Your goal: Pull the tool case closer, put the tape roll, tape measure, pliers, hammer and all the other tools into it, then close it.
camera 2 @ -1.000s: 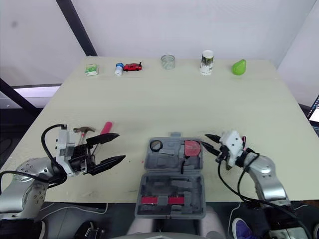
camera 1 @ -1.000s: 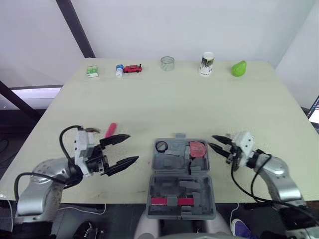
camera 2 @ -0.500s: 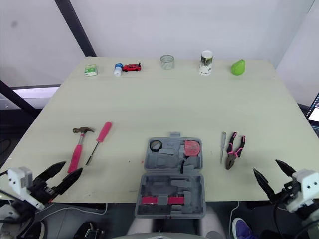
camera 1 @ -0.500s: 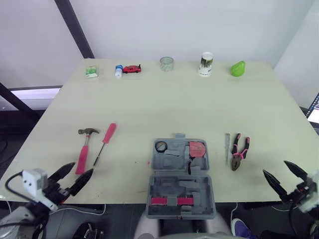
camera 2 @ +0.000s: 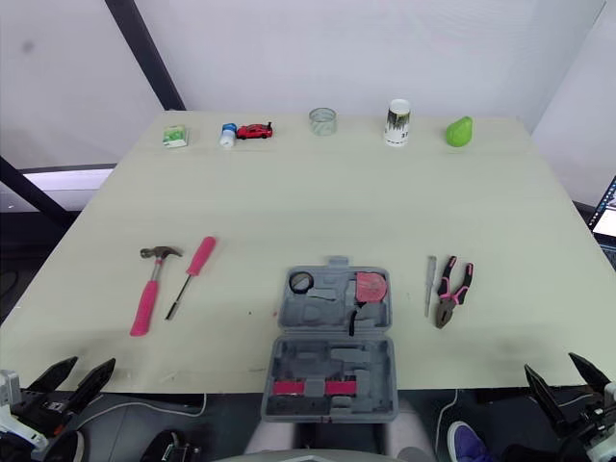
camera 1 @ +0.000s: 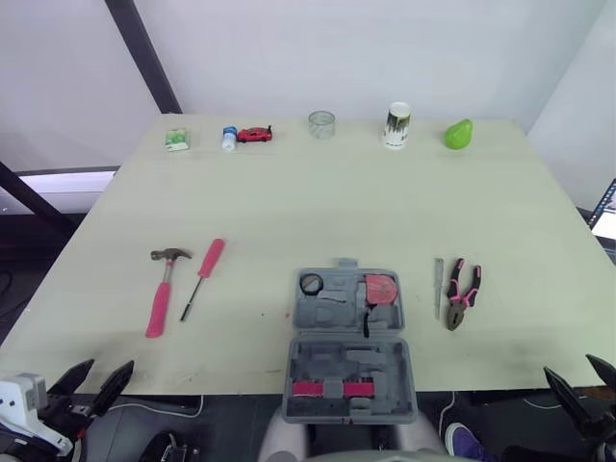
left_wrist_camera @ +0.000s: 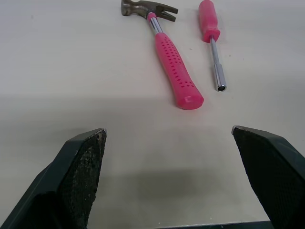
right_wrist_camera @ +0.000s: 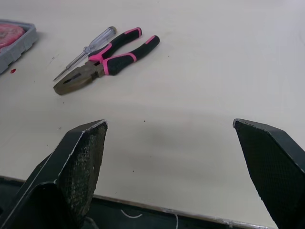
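Left fingers [left_wrist_camera: 78, 176] wide, facing hammer [left_wrist_camera: 174, 71], screwdriver [left_wrist_camera: 209, 21]; right fingers [right_wrist_camera: 78, 167] wide, facing pliers [right_wrist_camera: 102, 66].

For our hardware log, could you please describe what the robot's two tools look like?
The left tool and the right tool each have two black fingers that taper to points like wedges. Seen close up, the fingers carry a fine cross-hatched texture on their inner faces. The left tool's fingers are mounted on a white boxy housing. No markings are legible.
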